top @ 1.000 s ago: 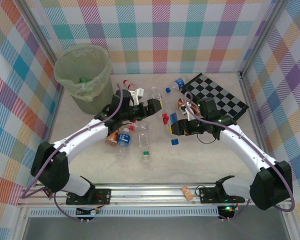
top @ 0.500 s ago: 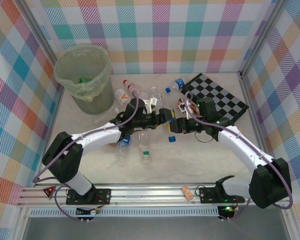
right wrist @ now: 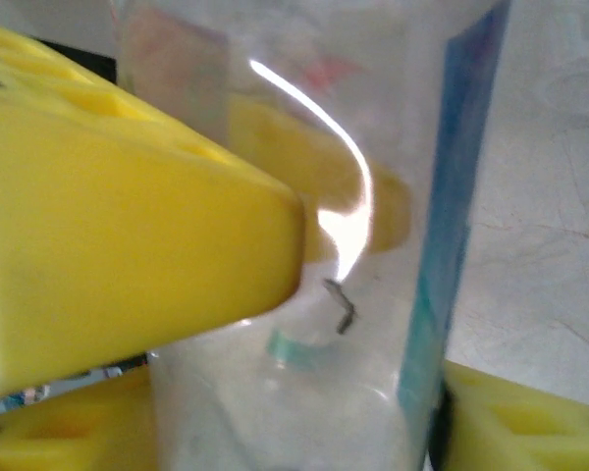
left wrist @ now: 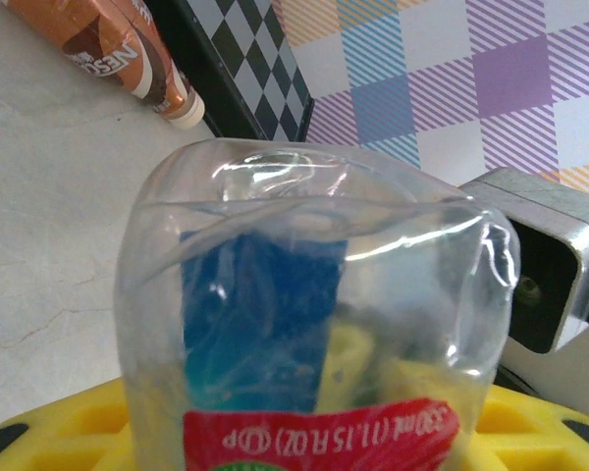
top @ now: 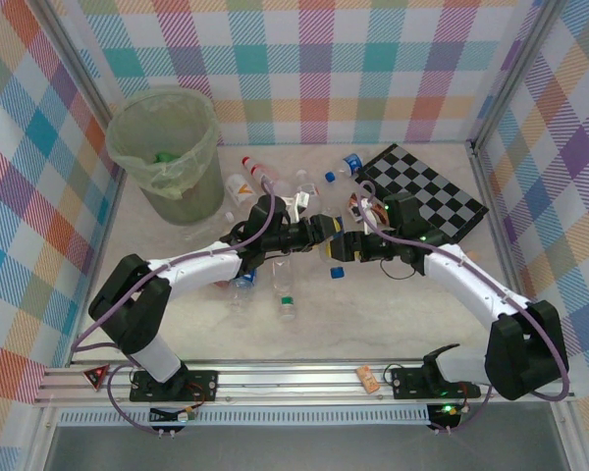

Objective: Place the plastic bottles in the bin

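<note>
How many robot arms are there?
2. The left arm reaches in from the left side, the right arm from the right, and both meet at a clear bottle mid-table.

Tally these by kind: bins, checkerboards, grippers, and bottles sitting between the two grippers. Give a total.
bin: 1
checkerboard: 1
grippers: 2, left gripper and right gripper
bottle between the grippers: 1
Total: 5
</note>
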Tool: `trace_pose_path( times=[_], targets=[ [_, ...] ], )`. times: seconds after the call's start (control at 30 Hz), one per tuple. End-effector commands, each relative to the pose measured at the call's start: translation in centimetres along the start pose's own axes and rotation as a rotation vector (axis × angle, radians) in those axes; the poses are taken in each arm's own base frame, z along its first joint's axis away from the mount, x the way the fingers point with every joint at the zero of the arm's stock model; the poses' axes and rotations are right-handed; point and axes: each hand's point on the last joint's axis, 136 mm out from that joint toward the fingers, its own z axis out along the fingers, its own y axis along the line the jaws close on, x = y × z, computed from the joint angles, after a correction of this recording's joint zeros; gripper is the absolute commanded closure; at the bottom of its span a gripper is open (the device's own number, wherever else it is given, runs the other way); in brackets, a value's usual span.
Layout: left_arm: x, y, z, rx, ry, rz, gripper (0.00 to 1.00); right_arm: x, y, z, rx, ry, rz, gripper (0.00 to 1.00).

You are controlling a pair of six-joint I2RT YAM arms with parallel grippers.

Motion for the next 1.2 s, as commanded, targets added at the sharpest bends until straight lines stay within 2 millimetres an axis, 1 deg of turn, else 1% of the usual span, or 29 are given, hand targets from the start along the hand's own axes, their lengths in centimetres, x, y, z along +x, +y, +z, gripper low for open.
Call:
trace_pose_path(
  times=[0.0,0.03,0.17,0.27,0.37,0.4,0.53,0.6,0.7,0.73,0.83,0.9,0.97,1.07,1.17],
  targets=[
    [0.2,-0.7,0.5,0.028,0.014,0.02,0.5,-0.1,0.6,-0.4,-0.01,0.018,-0.044,0.2],
    [0.1,-0.7,0.5,0.023,0.012,0.023,0.5,-0.1,0.8,-0.7,-0.007,0.02,-0.048,0.16],
    [-0.4,-0.6,0.3,0.011,0.007,0.037,0.51,0.2,1.6,-2.2,0.003,0.019,-0.061,0.09],
    [-0.6,-0.7,0.1,-0.002,0.006,0.052,0.51,0.3,2.1,-3.4,0.01,0.006,-0.064,0.0],
    [-1.0,-0.7,-0.2,-0.013,0.005,0.065,0.52,0.4,2.2,-4.4,0.019,-0.012,-0.054,0.01],
    [-1.2,-0.8,-0.4,-0.015,0.003,0.069,0.52,0.4,2.0,-4.7,0.034,-0.021,-0.041,0.01],
    [-2.9,-1.4,-1.5,-0.011,-0.019,0.094,0.53,0.3,1.5,-5.6,0.062,-0.053,-0.014,0.01],
    [-4.5,-2.1,-2.5,-0.023,-0.033,0.123,0.54,0.5,1.0,-5.5,0.079,-0.054,0.0,0.01],
    [-7.6,-4.4,-4.7,-0.042,-0.072,0.209,0.54,0.9,0.3,-5.2,0.097,-0.048,0.028,0.0],
    [-8.5,-4.8,-5.6,-0.059,-0.084,0.231,0.54,1.0,0.1,-5.1,0.099,-0.046,0.032,0.0],
    [-12.4,-6.7,-9.0,-0.096,-0.158,0.305,0.56,1.5,-0.3,-5.2,0.12,-0.045,0.04,0.01],
    [-15.2,-7.8,-11.7,-0.114,-0.218,0.356,0.57,1.9,-0.6,-5.3,0.138,-0.038,0.041,0.01],
    [-17.4,-8.3,-13.9,-0.137,-0.263,0.387,0.58,2.2,-1.0,-5.4,0.161,-0.036,0.043,0.01],
    [-20.8,-8.7,-17.1,-0.158,-0.346,0.386,0.62,2.4,-1.5,-5.5,0.189,-0.044,0.044,0.01],
    [-24.4,-10.0,-20.9,-0.141,-0.489,0.408,0.71,2.7,-1.6,-5.7,0.195,-0.054,0.046,0.02]
  ],
)
